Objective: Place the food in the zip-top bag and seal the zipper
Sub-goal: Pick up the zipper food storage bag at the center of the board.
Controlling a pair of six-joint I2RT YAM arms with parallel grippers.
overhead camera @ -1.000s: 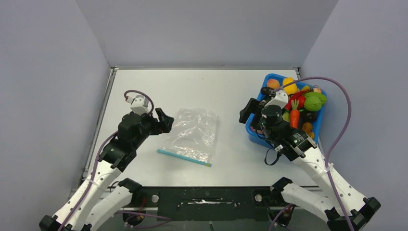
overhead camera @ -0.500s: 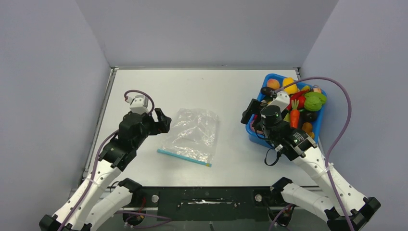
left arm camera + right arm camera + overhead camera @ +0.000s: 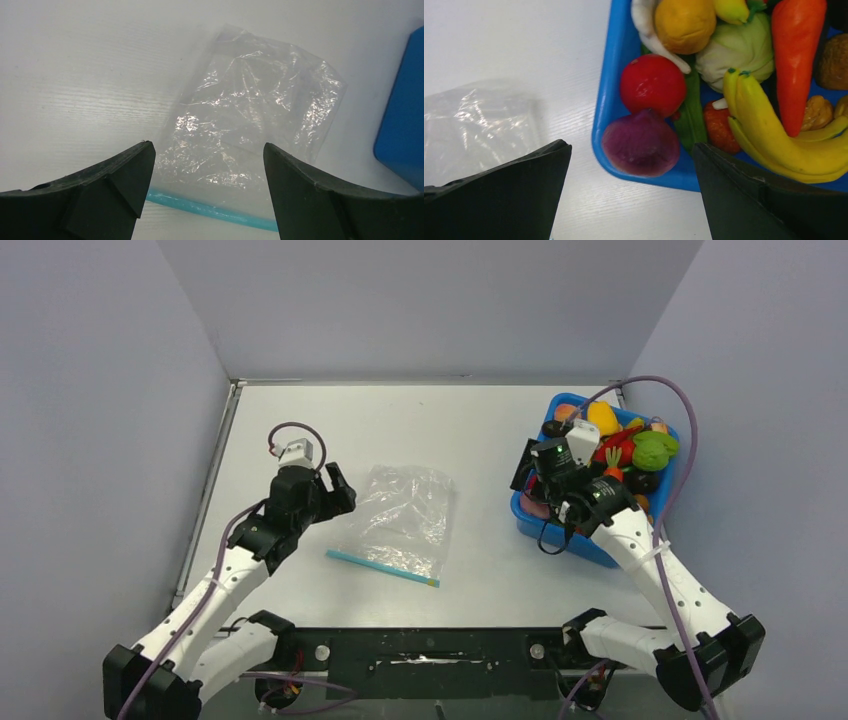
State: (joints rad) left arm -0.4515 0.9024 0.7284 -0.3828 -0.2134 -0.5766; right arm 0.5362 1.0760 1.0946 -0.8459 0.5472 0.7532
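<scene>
Status: zip-top bag (image 3: 250,115) lies flat, empty, zipper (image 3: 210,211) on its near edge; left gripper (image 3: 207,150) wide open, empty, hovers over it, probably to open the mouth; right gripper (image 3: 631,150) wide, empty, above purple piece (image 3: 640,142) in blue bin (image 3: 605,90), likely first pick.

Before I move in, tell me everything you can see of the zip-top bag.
The zip-top bag is clear, crinkly plastic with a thin light blue zipper along its near edge. It lies flat and slightly turned on the white table, mid-table, and looks empty. Whether the zipper is sealed I cannot tell. The blue bin sits apart to its right. The open left gripper hangs by its far-left corner; nothing grips it.
</scene>
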